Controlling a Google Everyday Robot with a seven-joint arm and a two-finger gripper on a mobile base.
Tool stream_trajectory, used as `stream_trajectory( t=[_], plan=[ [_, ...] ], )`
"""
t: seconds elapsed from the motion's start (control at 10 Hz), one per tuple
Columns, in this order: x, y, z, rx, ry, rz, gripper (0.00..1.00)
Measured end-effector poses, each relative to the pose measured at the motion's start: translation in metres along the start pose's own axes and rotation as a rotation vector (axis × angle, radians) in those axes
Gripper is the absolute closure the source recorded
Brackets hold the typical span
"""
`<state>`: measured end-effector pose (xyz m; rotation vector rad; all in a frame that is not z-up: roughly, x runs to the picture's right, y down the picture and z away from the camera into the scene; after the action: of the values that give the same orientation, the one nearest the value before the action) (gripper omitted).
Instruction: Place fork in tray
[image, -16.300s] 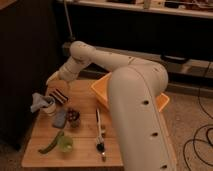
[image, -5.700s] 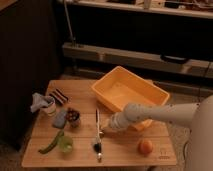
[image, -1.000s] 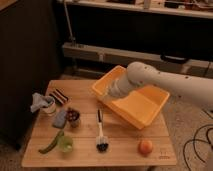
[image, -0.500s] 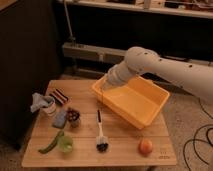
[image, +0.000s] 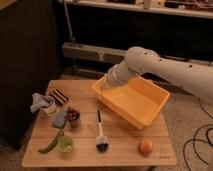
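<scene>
The yellow-orange tray (image: 126, 112) stands on the right half of the wooden table (image: 122, 150). My gripper (image: 106, 84) is at the end of the white arm that reaches in from the right. It hangs over the tray's left corner. A thin silvery fork (image: 102, 95) hangs down from it, just outside the tray's left rim and above the table. The fingers appear shut on the fork's top end. The brush (image: 100, 133) with the black handle lies on the table in front of the tray.
An orange fruit (image: 145, 146) sits at the front right. A green cup (image: 65, 144) and a green pepper (image: 51, 142) are at the front left. A cup of dark items (image: 73, 116), a blue cloth (image: 60, 119), a white cup (image: 46, 105) and a striped object (image: 60, 96) are on the left.
The arm has risen and swung from over the back left of the table to the tray's left corner. The brush and the other objects have not moved.
</scene>
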<state>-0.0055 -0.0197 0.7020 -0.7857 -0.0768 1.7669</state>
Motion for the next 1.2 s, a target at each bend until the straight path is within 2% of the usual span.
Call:
stream_trajectory(
  t=[0.3, 0.5, 0.7, 1.0, 1.2],
  plan=[
    [-0.001, -0.001, 0.000, -0.001, -0.001, 0.003, 0.92],
    [-0.011, -0.003, -0.010, -0.024, -0.040, -0.002, 0.92],
    [-0.032, 0.002, -0.036, -0.056, -0.091, -0.009, 0.92],
    [-0.069, 0.005, -0.089, -0.112, -0.180, 0.008, 0.92],
    [-0.079, -0.006, -0.108, -0.115, -0.233, 0.035, 0.92]
  ],
)
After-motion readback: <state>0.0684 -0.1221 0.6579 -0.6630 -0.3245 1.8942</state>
